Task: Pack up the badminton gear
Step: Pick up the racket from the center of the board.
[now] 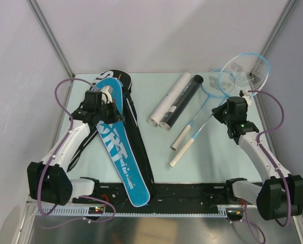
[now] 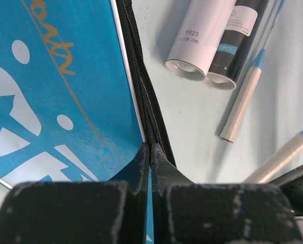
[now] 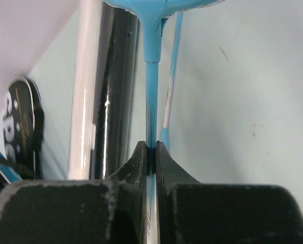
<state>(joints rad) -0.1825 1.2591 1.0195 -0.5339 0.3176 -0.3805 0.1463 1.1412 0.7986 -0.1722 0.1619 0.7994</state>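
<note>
So the blue cover (image 1: pixel 123 157) is laid diagonally at left-centre, its zipper edge pinched by the fully closed left gripper (image 2: pixel 150 151). Over at upper right, the light-blue racket (image 3: pixel 152 71) is clamped at its shaft by the right gripper (image 3: pixel 151 151), fingers squeezed nearly together.

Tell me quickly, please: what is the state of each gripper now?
Left gripper: closed on the edge of the blue cover.
Right gripper: closed on the shaft of the light-blue racket.
</note>
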